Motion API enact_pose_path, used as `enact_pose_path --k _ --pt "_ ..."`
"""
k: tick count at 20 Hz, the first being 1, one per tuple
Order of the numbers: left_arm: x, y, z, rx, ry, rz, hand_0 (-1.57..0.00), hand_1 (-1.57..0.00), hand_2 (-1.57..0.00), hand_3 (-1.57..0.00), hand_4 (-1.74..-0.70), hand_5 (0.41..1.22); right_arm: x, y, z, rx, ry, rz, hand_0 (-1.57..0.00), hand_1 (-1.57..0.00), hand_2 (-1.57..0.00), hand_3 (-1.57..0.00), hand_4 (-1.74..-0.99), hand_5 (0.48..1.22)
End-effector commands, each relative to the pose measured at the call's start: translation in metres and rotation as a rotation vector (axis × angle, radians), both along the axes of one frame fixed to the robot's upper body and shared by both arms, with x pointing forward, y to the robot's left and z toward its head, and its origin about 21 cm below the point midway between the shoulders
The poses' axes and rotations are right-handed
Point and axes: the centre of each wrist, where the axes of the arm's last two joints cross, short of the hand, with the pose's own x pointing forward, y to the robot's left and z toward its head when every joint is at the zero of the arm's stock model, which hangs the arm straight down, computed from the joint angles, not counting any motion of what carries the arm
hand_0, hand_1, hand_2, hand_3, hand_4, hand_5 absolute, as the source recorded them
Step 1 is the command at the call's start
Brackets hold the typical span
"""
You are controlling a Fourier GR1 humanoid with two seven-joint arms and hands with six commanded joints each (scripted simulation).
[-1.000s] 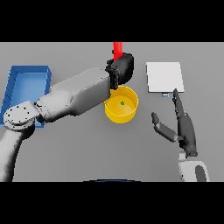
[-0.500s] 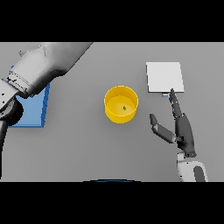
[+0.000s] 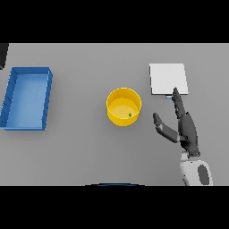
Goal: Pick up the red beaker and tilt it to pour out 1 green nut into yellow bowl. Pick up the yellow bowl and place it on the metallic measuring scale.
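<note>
The yellow bowl [image 3: 117,120] stands upright at the table's middle, with one small green nut [image 3: 130,114] lying inside it near its right wall. The metallic measuring scale [image 3: 167,78], a flat pale square, lies behind and to the right of the bowl. My right hand [image 3: 187,129] rests open to the right of the bowl, fingers straight and pointing at the scale's near edge, thumb spread toward the bowl without touching it. A dark sliver of my left hand [image 3: 2,54] shows at the far left edge. The red beaker is out of sight.
A blue rectangular tray [image 3: 27,70] lies at the left side of the table, with nothing visible inside it.
My left arm has swung away to the left with the red beaker and is almost out of the picture. The blue tray is now uncovered. My right hand has barely moved.
</note>
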Motion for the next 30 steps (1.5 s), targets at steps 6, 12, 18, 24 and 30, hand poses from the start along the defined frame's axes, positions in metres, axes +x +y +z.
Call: enact_pose_path --k 6,12,18,24,30 --pt "-0.009 0.082 -0.071 -0.360 0.032 0.335 -1.57 -1.57 -1.57 -1.55 -1.74 1.221 0.001 0.000 -0.002 0.006 0.015 0.040 0.00 0.00 0.00 0.00 -1.148 0.663" --pt "-0.026 0.108 -0.129 -0.614 0.070 0.487 -1.57 -1.57 -1.57 -1.43 -1.74 1.221 0.001 0.001 0.000 -0.045 0.006 0.038 0.00 0.00 0.00 0.00 -1.191 0.702" --pt "-0.065 0.109 -0.181 -0.762 0.084 0.572 -1.57 -1.57 -1.57 -1.38 -1.74 1.221 -0.001 -0.004 -0.004 -0.054 0.006 0.039 0.00 0.00 0.00 0.00 -1.205 0.704" --pt "-0.108 0.095 -0.220 -0.817 0.140 0.619 -1.57 -1.57 -1.57 -1.39 -1.74 1.150 0.003 -0.002 -0.003 -0.044 0.005 0.032 0.00 0.00 0.00 0.00 -1.177 0.686" --pt "-0.134 0.098 -0.218 -0.780 0.292 0.513 -1.57 -1.54 -1.49 -1.24 -1.31 0.774 0.001 0.000 -0.003 -0.052 0.000 0.036 0.00 0.00 0.00 0.00 -1.163 0.671"
